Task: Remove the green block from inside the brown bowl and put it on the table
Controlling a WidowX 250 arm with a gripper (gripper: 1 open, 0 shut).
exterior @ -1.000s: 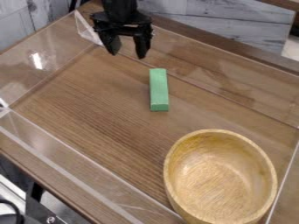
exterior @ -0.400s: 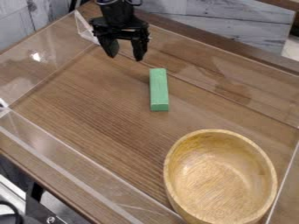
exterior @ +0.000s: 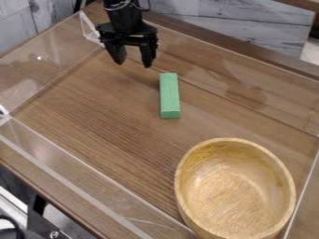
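Hovering beyond the green block (exterior: pixel 170 95), toward the back wall, the tool (exterior: pixel 132 57) has crept slightly closer to it over the last second, fingers spread wide and holding nothing. The block hasn't budged: it lies flat on the desk (exterior: pixel 88 112), well apart from the brown bowl (exterior: pixel 234 191), which sits empty. So nothing looks done yet. Count: one block, one bowl, one tool.
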